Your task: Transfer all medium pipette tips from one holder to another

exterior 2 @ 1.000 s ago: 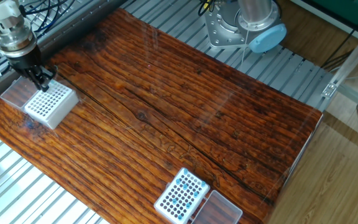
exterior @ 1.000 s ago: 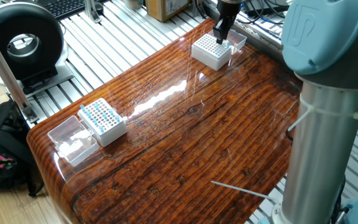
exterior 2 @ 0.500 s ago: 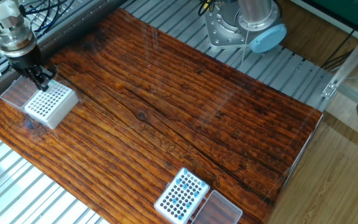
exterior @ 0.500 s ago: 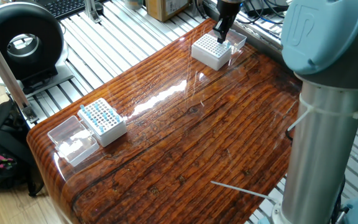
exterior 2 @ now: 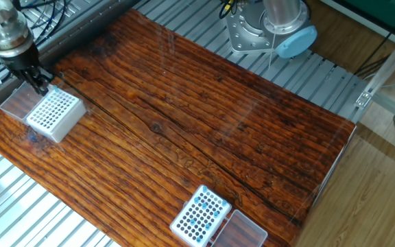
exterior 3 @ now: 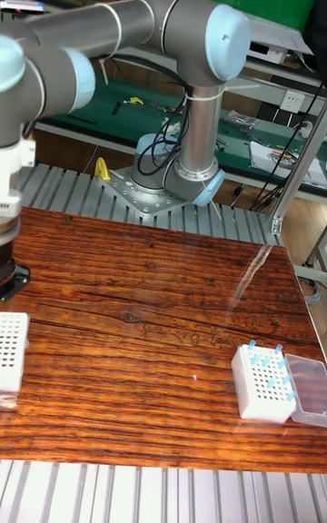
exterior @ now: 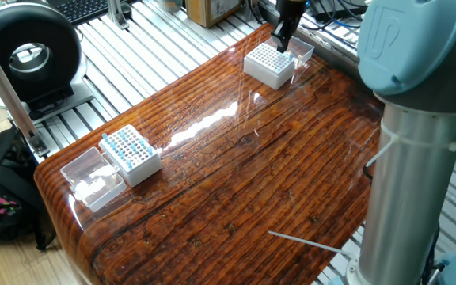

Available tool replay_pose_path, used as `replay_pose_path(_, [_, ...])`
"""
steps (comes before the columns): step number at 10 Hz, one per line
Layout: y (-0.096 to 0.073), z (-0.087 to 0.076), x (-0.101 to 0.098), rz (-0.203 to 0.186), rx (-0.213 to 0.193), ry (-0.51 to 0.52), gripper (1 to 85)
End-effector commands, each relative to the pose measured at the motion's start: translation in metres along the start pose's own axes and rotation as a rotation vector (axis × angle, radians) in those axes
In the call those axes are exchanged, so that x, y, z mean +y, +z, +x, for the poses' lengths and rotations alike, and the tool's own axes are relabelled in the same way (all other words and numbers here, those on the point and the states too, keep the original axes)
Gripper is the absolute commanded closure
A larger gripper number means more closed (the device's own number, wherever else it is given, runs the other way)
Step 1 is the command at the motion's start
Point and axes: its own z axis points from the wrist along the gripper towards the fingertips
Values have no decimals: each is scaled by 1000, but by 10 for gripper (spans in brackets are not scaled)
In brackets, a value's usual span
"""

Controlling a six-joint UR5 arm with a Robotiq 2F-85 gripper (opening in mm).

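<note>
Glossy striped wooden table point(exterior: 236, 182). Two white perforated box holders: one point(exterior: 269, 65) under the gripper point(exterior 2: 41, 87), one point(exterior: 131, 155) at the opposite end carrying the medium pipette tips point(exterior: 125, 146), blue-topped, too small to count. Two clear plastic lids, one point(exterior: 92, 179) beside each holder. Gripper dark, fingers close together; grip indiscernible.

The gripper point(exterior 2: 40, 88) has risen from the white tip box point(exterior 2: 55, 114) near the far corner of the wooden table point(exterior 2: 204, 130). A second ago its fingertips sat low over the box's grid, at the edge nearest the clear lid point(exterior 2: 19, 104); now they hang higher. The jaws look drawn together, though whether they carry a tip is too small to tell.
</note>
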Motion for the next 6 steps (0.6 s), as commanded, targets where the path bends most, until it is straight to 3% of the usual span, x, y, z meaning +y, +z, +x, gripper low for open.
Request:
replay_pose_path(1, [-38,-6,11,-1,20,7,750])
replay_pose_path(4, [-67,-25,52,-58,8,38,753])
replay_pose_path(6, [-67,-49,94,-75,-21,99,760])
